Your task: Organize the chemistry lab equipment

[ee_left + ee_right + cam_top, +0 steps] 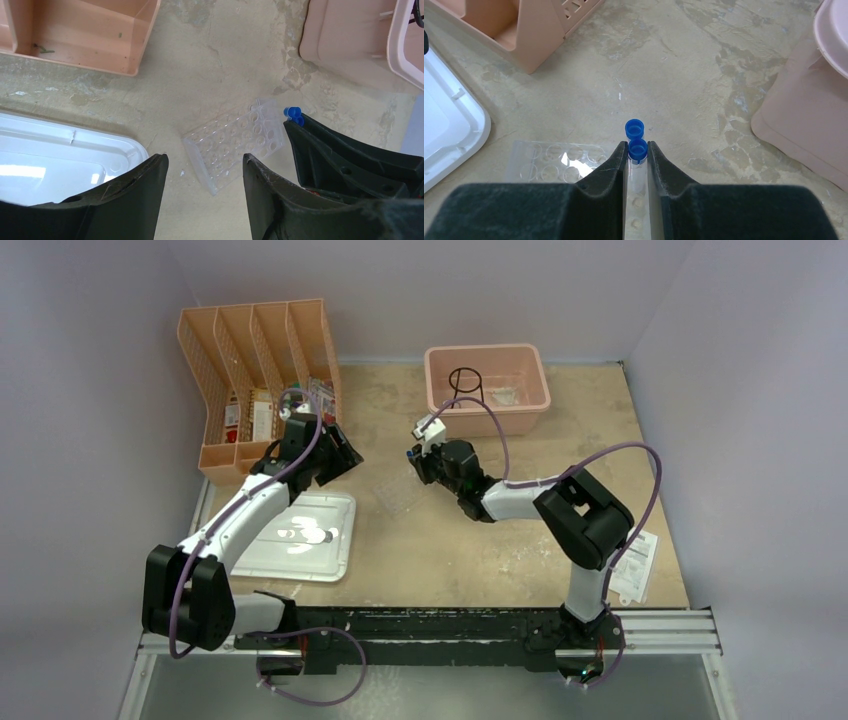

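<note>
A clear plastic tray [400, 492] with round wells lies on the table between my two grippers. My right gripper [638, 145] is shut on a blue-capped clear vial [638, 151] and holds it over the tray's right end [556, 162]. A second blue-capped vial [634, 128] stands just beyond it. In the top view the right gripper [420, 468] is at the tray's far right edge. My left gripper [204, 160] is open and empty, just left of and above the tray [235, 145]; it also shows in the top view [345, 458]. A black wire ring tripod [465, 378] stands in the pink bin [530, 398].
A peach file organizer [260, 360] stands at the back left. A flat white lid [300, 540] lies near the left arm. A white paper sheet [635, 565] lies at the right front. The pink bin's wall [799, 120] is close behind the right gripper.
</note>
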{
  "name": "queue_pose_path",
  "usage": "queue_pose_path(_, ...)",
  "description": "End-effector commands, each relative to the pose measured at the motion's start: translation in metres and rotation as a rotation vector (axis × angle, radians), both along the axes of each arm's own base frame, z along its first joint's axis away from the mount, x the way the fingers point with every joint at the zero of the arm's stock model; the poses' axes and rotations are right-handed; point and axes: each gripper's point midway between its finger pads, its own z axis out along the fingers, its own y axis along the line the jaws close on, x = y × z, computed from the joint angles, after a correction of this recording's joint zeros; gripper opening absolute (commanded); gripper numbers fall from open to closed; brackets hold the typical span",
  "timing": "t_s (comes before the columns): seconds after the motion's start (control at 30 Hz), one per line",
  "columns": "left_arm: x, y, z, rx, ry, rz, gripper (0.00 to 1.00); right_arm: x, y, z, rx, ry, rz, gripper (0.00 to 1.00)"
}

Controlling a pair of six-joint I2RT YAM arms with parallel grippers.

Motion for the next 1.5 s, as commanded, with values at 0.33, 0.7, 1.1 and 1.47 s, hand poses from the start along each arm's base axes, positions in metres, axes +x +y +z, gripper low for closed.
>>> queue_pose_path(0.33,0.004,0.004,0.014,-0.004,-0.053,0.013,0.56,0.005,-0.01,0.021,0.058,-0.001,-0.108,0.22)
queue_pose_path(0.7,-0.002,0.011,0.022,0.004,-0.079,0.036,0.56,-0.001,-0.013,0.024,0.085,0.039,-0.123,0.4)
queue_pose_path(1.1,-0.006,0.009,0.022,-0.012,-0.076,0.03,0.56,-0.004,0.002,0.04,0.061,0.017,-0.018,0.45)
queue_pose_path(1.47,-0.007,0.009,0.018,-0.004,-0.068,0.026,0.56,-0.005,0.015,0.022,0.019,0.102,0.03,0.55)
